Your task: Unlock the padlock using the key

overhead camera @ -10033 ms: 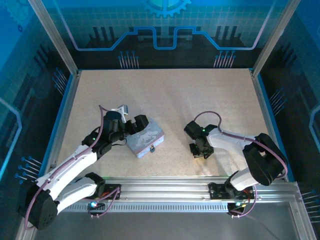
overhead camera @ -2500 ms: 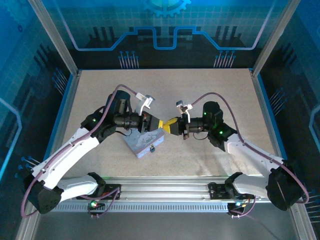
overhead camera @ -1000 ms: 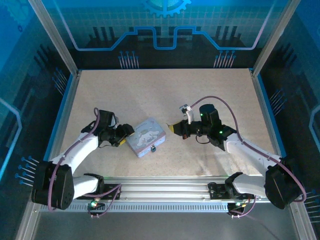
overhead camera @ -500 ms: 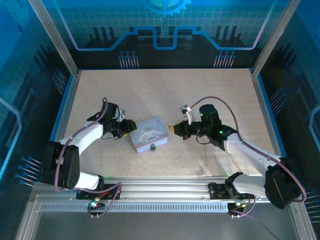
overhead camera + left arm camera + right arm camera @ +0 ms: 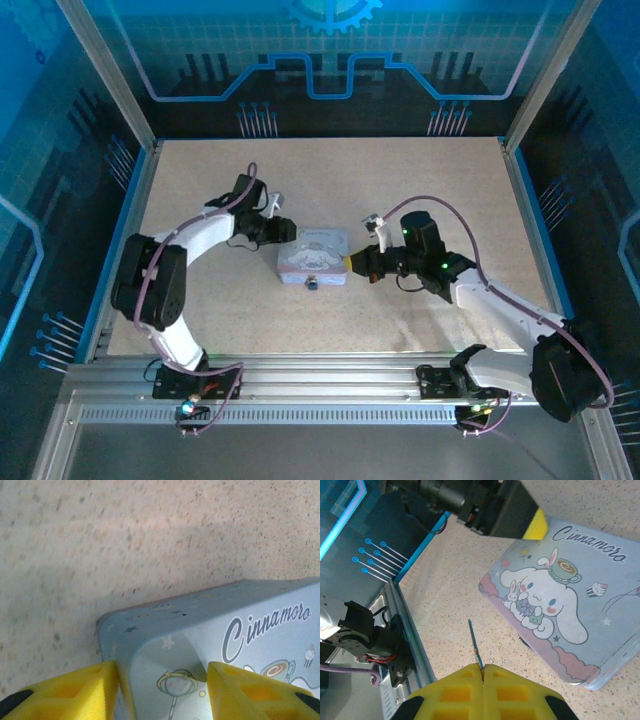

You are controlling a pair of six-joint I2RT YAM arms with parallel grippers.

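Note:
The tiny teal padlock (image 5: 314, 283) hangs at the near edge of the pale blue cartoon tin (image 5: 313, 253); in the right wrist view it is a dark sliver (image 5: 523, 641) tucked under the tin's rim. My right gripper (image 5: 352, 263) is shut on the key (image 5: 474, 641), whose thin blade sticks out past the yellow pads (image 5: 510, 685), just right of the tin and a little off the padlock. My left gripper (image 5: 283, 232) is open and straddles the tin's back-left corner (image 5: 145, 630): one finger (image 5: 65, 690) lies against its side, the other (image 5: 255, 690) over the lid.
The speckled table (image 5: 420, 190) is fenced by blue-edged aluminium rails (image 5: 132, 210) and glowing panels. The left arm (image 5: 190, 240) curves in from the left side. The left gripper's black body (image 5: 505, 505) hangs over the tin's far end.
The left arm has swung further back and right, turning the tin and pushing it toward the right gripper. The right gripper still pinches the key and has moved well up and sideways.

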